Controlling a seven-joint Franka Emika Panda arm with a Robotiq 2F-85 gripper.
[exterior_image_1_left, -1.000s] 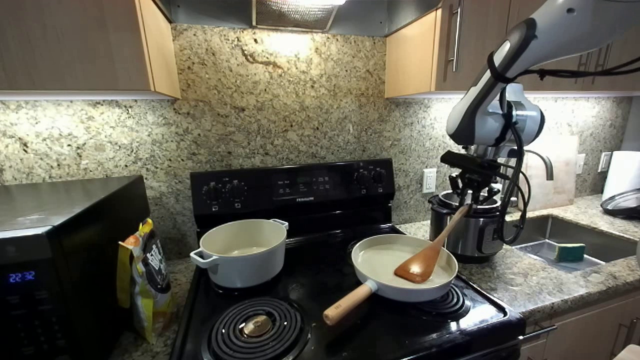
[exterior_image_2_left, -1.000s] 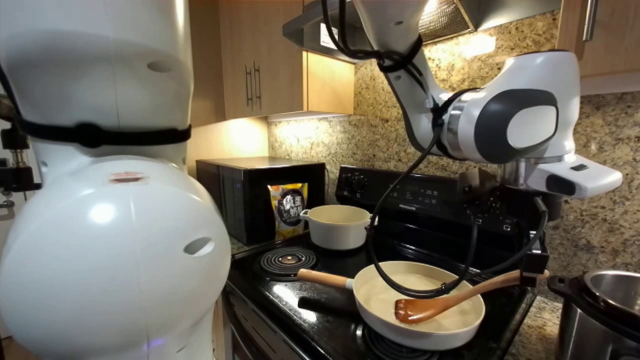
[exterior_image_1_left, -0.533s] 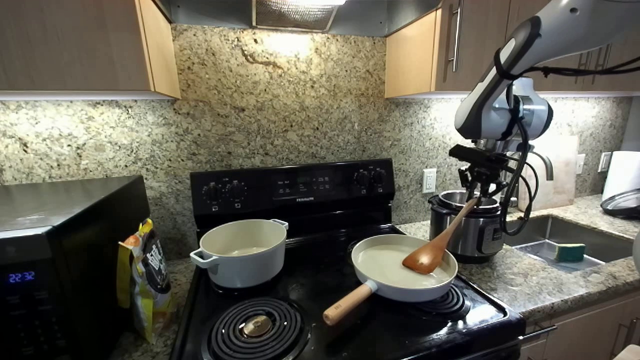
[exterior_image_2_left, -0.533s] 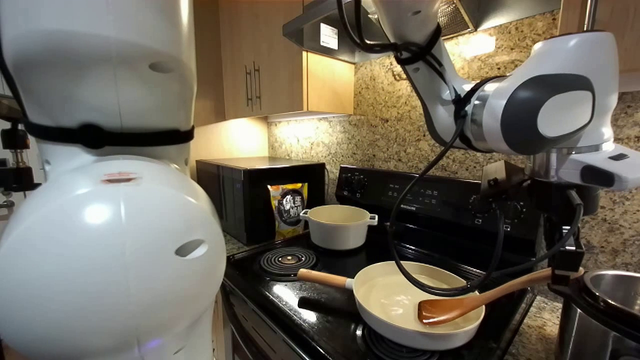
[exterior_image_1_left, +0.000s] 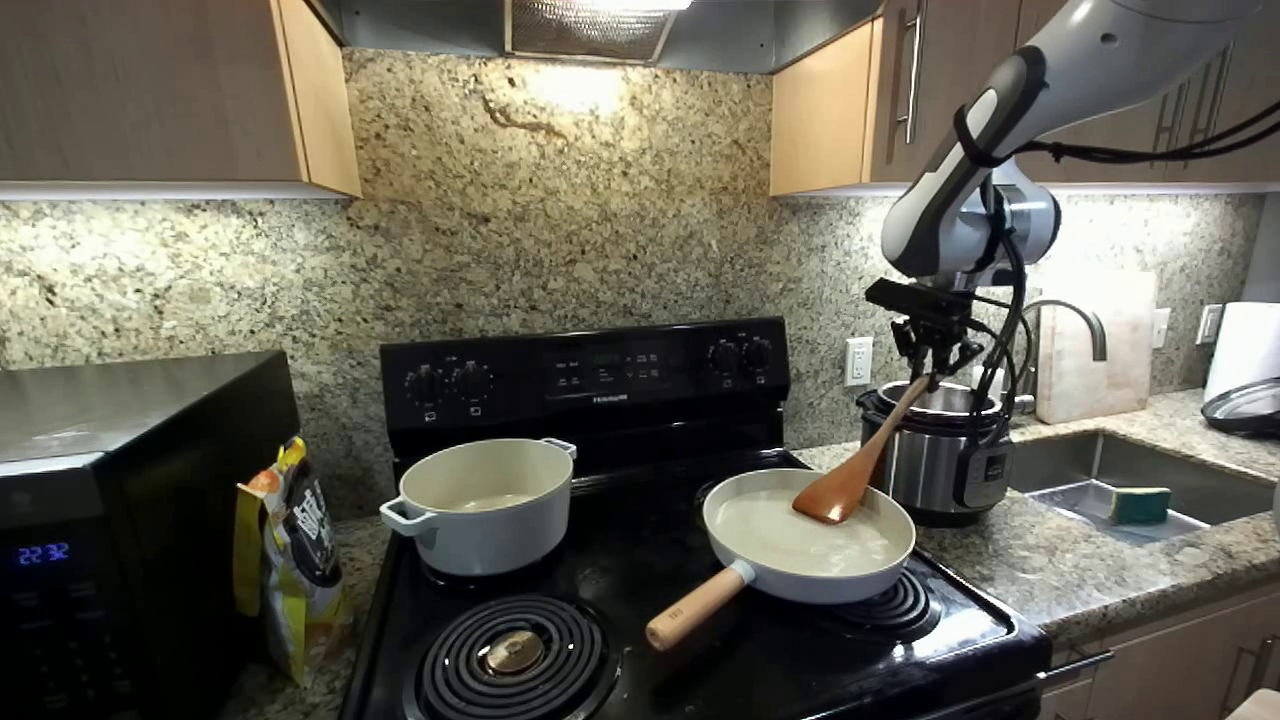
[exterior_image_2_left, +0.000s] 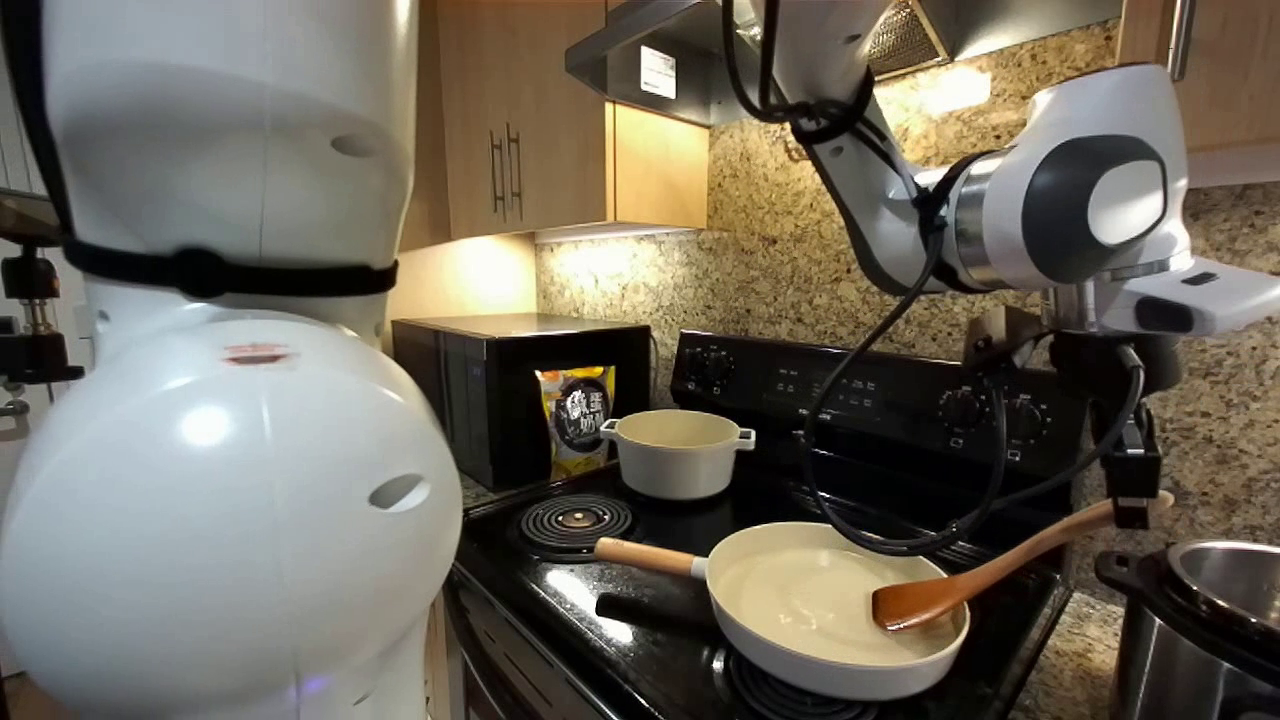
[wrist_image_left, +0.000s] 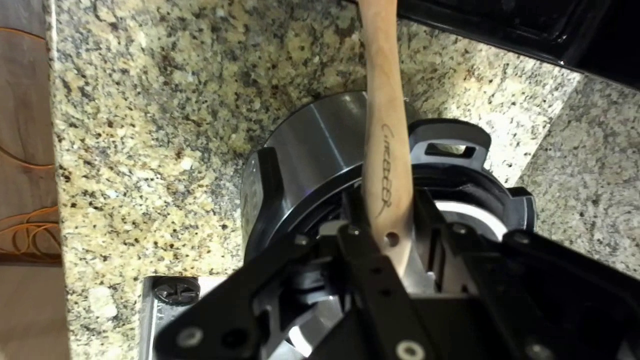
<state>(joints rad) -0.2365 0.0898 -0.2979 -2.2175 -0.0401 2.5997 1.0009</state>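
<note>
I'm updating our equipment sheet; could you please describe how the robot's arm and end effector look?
The arm is white and rounded, with dark grey panels, black straps, black cables and a reddish mark. The end effector is black with angular linkages.

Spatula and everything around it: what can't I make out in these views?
Spatula: blade cut off by the top edge, wrist view.
Pressure cooker: inside mostly hidden by the gripper, wrist view.
Burner under the pan: mostly covered by it in both exterior views.
Stove dials: markings too small to read in both exterior views.
</note>
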